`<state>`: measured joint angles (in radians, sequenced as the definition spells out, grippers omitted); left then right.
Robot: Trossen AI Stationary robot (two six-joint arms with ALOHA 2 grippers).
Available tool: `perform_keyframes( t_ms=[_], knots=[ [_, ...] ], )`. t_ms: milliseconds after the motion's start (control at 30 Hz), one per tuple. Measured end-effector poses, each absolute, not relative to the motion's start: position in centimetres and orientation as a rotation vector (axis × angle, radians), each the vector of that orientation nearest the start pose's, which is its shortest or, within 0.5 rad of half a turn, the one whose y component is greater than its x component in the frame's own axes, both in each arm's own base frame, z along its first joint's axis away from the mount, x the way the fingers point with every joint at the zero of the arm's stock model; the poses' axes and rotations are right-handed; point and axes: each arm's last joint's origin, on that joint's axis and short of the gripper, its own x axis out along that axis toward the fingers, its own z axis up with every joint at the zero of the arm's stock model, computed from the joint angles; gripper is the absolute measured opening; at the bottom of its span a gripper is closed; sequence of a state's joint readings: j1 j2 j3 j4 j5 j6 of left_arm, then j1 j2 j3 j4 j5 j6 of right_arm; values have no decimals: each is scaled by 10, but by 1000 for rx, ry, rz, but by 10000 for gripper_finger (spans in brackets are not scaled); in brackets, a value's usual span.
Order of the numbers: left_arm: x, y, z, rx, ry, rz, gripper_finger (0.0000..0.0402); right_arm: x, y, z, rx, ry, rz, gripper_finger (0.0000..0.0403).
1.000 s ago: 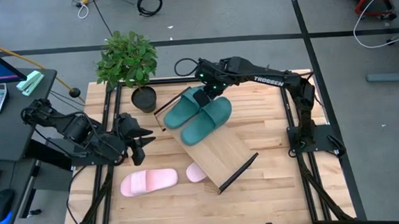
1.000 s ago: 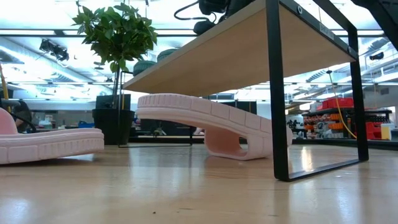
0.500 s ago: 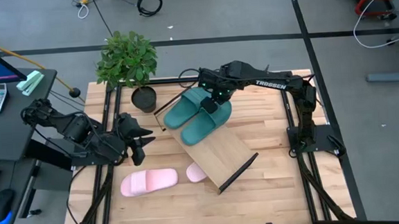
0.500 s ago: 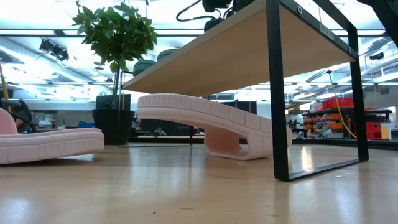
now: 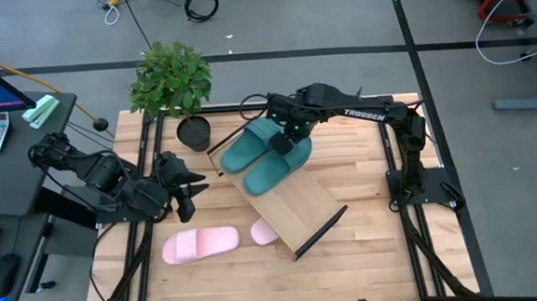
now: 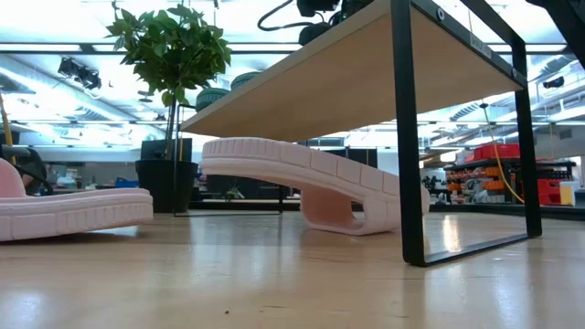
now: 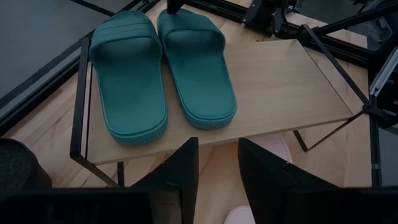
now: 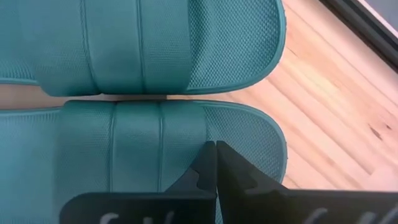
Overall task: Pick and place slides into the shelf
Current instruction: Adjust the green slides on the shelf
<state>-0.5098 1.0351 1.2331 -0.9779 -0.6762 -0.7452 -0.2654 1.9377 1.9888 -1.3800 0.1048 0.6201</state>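
2 teal slides (image 5: pixel 267 154) lie side by side, touching, on the far end of the shelf (image 5: pixel 300 209), directly beneath the right gripper (image 5: pixel 282 131). In the right wrist view that gripper's 2 fingers (image 8: pixel 208 168) are pressed together over the strap end of 1 teal slide (image 8: pixel 143 149) and grasp nothing; the other teal slide (image 8: pixel 143 43) lies just beyond it.

2 pink slides are on the table, well away from that gripper: 1 pink slide (image 5: pixel 200 244) flat in the open, nearer the left gripper (image 5: pixel 188 185), and 1 tucked slide (image 5: pixel 263 231) partly under the shelf's near end, its sole bowed in the low view (image 6: pixel 302 178).

The left gripper waits at the table's left edge, its 2 fingers (image 7: pixel 180 168) slightly parted and empty, facing the shelf. 1 potted plant (image 5: pixel 173 82) stands beyond it.
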Motion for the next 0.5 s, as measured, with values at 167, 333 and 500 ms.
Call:
perform_keyframes(
  t_ms=[167, 333, 500],
  knots=[
    [164, -71, 374, -279, 545, 382, 120, 368, -102, 329, 644, 1178, -692, 0],
    [164, -71, 373, -275, 550, 383, 119, 368, -101, 329, 646, 1177, -686, 0],
    [163, -71, 373, -273, 553, 384, 115, 368, -101, 329, 626, 1178, -689, 6]
  ],
)
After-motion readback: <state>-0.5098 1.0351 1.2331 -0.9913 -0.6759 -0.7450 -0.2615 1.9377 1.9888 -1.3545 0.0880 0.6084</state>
